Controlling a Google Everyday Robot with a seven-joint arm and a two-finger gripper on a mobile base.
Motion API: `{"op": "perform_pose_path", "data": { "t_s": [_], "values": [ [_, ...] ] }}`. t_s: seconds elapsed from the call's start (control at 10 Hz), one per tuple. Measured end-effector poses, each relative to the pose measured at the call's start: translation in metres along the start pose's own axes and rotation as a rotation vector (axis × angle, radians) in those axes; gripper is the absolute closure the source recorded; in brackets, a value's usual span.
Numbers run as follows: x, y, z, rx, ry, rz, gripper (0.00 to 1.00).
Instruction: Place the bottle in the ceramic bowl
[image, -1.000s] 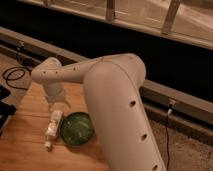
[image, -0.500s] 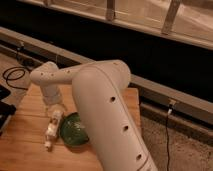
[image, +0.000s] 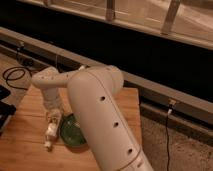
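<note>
The gripper (image: 53, 116) sits at the 12 o'clock end of the slim white bottle (image: 50, 131), gripping or not I cannot tell, with the round dark green ceramic bowl (image: 75, 134) just beside at 3 o'clock.

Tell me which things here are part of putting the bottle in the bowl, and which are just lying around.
Part of the job:
- bottle, just left of the bowl
- ceramic bowl, on the wooden table
- gripper, directly at the bottle's upper end

Just lying about:
- coiled black cable, far left
- dark object, at the left edge
- thin cable, right
</note>
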Motion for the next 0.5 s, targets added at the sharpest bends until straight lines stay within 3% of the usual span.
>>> {"op": "perform_pose_path", "data": {
  "t_s": [0.2,0.5],
  "values": [
    [0.0007,0.0016,0.0096,-0.005,0.027,0.0,0.36],
    [0.0029,-0.0015,0.0079,-0.009,0.006,0.001,0.62]
  ]
}}
